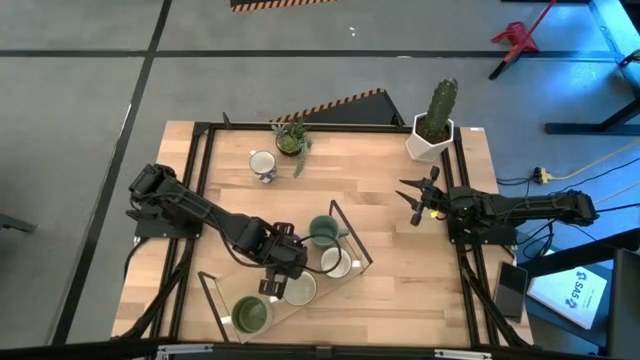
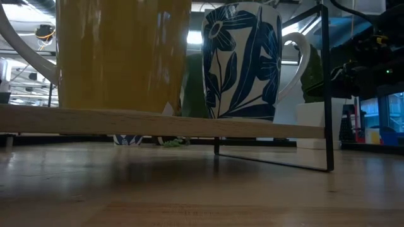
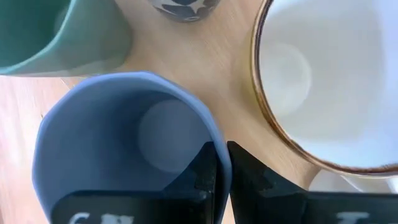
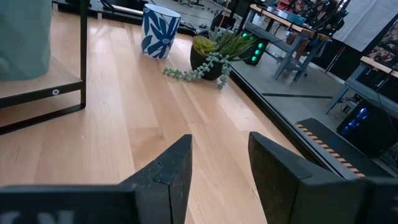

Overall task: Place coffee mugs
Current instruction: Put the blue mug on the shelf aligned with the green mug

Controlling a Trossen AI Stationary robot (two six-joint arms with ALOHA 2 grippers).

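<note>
Left pincer (image 1: 277, 283) is clamped on the near wall of the lavender mug (image 3: 134, 140), mouth up on the rack shelf (image 3: 233, 118), white mug (image 3: 329, 81) just beside; right pincer (image 4: 219, 163) waits part-open, empty, over the bench (image 4: 124, 112).

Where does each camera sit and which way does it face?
High: overhead, straight down; both arms, left gripper over rack, right gripper open at right.
Low: tabletop height, level across at rack; right gripper visible at right edge.
Left wrist: down into lavender mug, own gripper shut on rim.
Right wrist: along table toward floral mug; own gripper open.
Shared: high and right wrist show floral mug.
</note>
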